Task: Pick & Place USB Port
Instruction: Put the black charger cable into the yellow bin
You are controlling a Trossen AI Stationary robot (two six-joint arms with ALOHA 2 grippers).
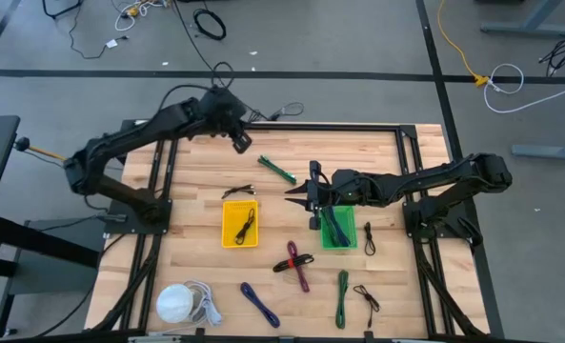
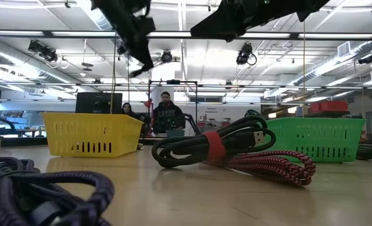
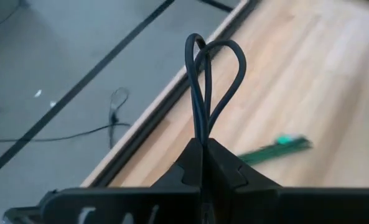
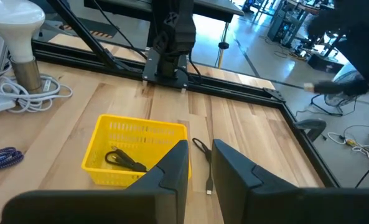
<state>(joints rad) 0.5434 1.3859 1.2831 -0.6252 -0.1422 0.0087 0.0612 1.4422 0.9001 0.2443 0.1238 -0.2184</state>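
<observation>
My left gripper is raised over the table's far edge, shut on a thin black USB cable whose loops stick out past the fingertips. In the low view it shows high above the yellow basket. My right gripper is open and holds nothing. It hovers between the yellow basket and the green basket. A coiled black cable lies inside the yellow basket. A green cable lies flat on the wood near the left gripper. My left gripper pinches the black cable between its two shut fingers, where the folded strands run together. Two loops of the cable rise beyond the fingertips. The cable is lifted clear of the table; its other end is hidden by the gripper.
Loose cables lie on the table: a black one, a red and black bundle, a blue one, a green one, and black ones. A white lamp with cord sits at the near left corner.
</observation>
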